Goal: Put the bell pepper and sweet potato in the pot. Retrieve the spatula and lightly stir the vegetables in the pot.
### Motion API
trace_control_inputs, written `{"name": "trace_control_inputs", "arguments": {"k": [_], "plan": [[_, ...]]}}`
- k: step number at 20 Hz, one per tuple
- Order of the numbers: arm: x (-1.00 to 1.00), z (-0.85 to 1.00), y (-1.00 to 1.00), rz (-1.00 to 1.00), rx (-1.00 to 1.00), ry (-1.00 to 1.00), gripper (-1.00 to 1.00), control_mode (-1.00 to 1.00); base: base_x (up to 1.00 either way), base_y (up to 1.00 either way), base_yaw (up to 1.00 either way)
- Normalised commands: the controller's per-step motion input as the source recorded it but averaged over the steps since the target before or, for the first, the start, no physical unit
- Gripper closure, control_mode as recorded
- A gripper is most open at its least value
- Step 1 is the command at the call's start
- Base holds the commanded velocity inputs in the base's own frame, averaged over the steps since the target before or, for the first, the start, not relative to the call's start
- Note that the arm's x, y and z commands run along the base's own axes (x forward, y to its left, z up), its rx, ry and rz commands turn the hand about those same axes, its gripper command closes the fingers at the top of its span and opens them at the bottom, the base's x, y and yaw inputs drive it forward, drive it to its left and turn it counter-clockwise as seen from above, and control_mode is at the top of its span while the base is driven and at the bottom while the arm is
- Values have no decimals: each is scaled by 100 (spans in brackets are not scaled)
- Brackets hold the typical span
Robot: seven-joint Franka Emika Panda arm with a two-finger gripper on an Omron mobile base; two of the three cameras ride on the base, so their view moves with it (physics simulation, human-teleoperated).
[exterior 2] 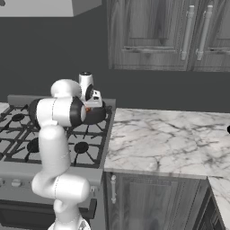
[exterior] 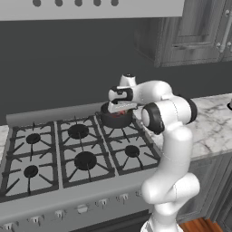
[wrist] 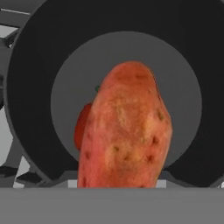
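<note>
My gripper hangs just above the dark pot on the stove's back right burner, shut on the orange-brown sweet potato. In the hand view the tuber hides the fingertips and hangs over the pot's grey floor. On that floor lies the red bell pepper, mostly hidden behind the sweet potato. From the right base view the gripper sits over the pot. The spatula is out of view.
The gas stove has six burners with black grates. A marble counter runs to the right of it, with a small dark thing cut off at its right edge. Wall cabinets hang above.
</note>
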Motion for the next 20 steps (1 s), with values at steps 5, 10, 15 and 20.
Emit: {"name": "trace_control_inputs", "arguments": {"k": [5, 10, 15, 20], "plan": [[0, -33, 0, 0, 0, 0, 100, -100, 0, 0, 0], [5, -5, 0, 0, 0, 0, 100, -100, 0, 0, 0], [42, 0, 7, -1, 0, 3, 100, -100, 0, 0, 0], [32, 0, 11, -1, 0, 4, 100, -100, 0, 0, 0]]}}
